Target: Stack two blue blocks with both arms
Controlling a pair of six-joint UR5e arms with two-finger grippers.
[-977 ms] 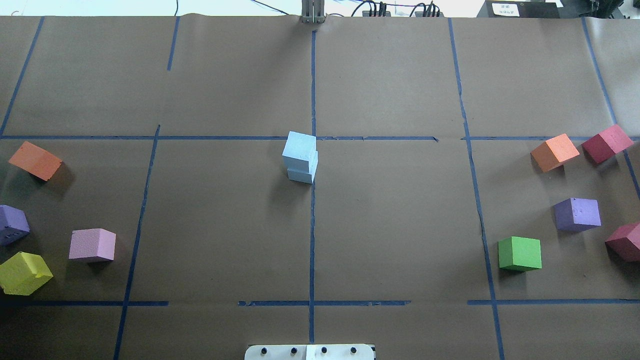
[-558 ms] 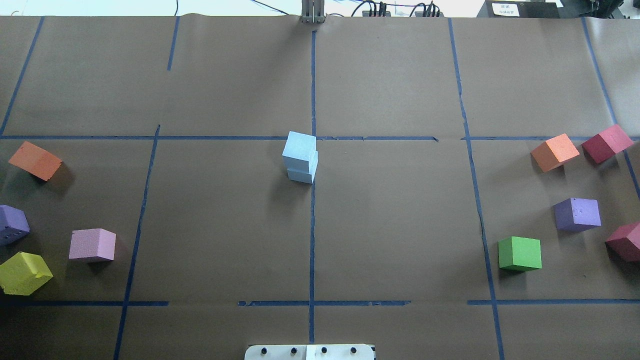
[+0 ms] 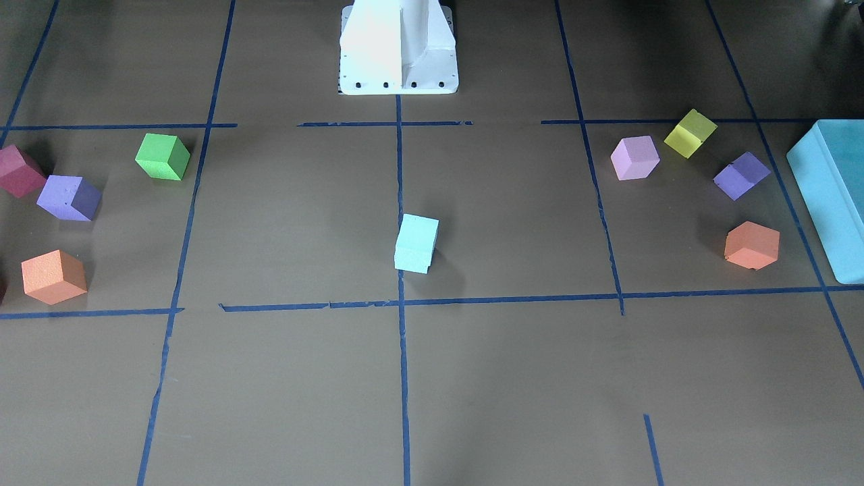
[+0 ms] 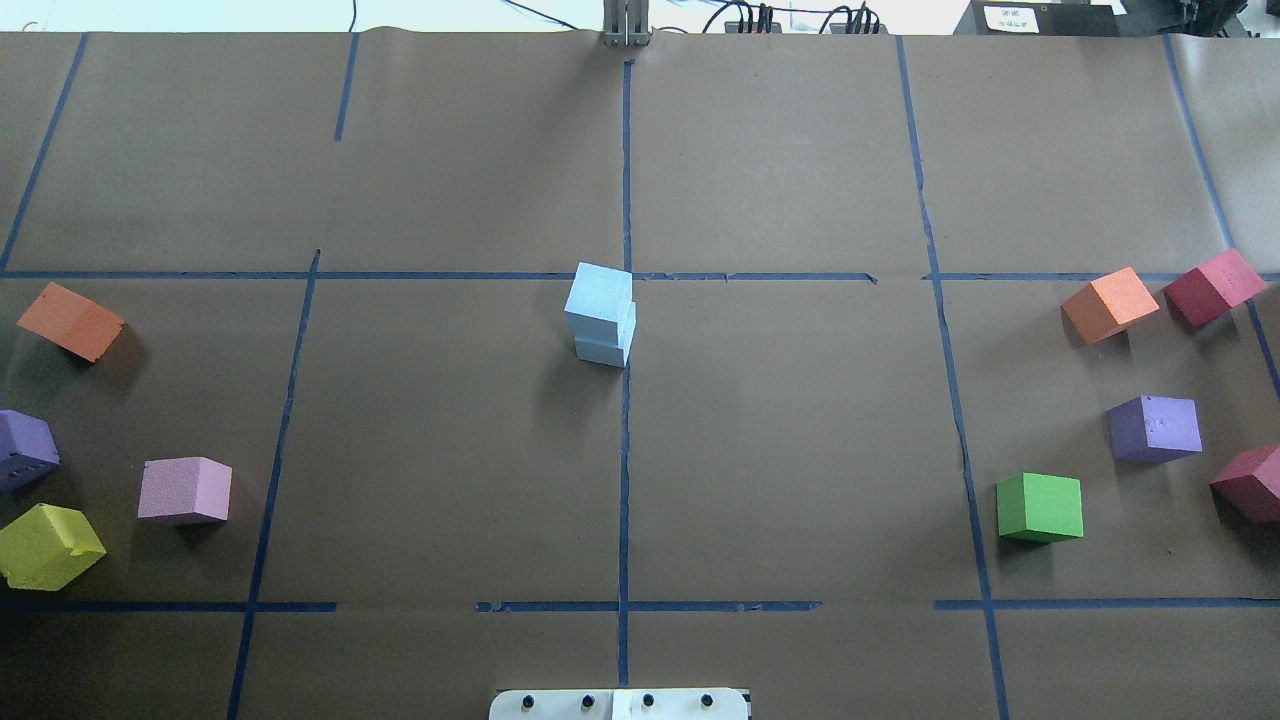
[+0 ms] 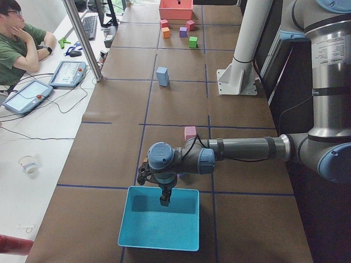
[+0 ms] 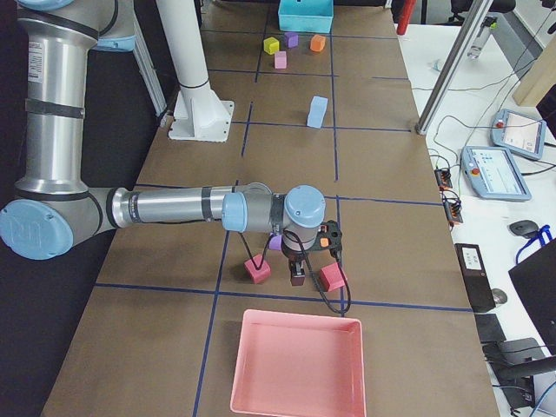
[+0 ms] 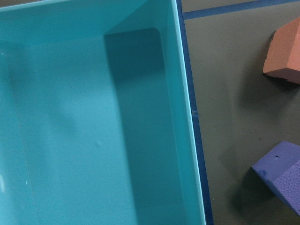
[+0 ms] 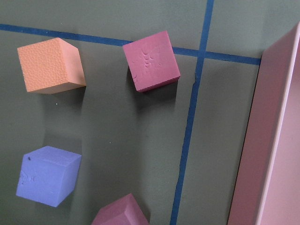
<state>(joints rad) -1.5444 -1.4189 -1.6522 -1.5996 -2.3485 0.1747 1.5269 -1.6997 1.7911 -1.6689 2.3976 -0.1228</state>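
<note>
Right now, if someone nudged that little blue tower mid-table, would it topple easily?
Probably: the top blue block sits slightly offset on the lower blue block, so a nudge could slide it off. They look like matte foam, so likely light. Flat faces mean it should tumble, not roll.

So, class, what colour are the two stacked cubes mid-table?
Pale sky blue; the stack shows best in the overhead exterior view.

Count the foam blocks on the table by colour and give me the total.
Blue blocks: 2
Orange blocks: 2
Purple blocks: 2
Dark red blocks: 2
Pink block: 1
Yellow block: 1
Green block: 1
Total: 11
</note>
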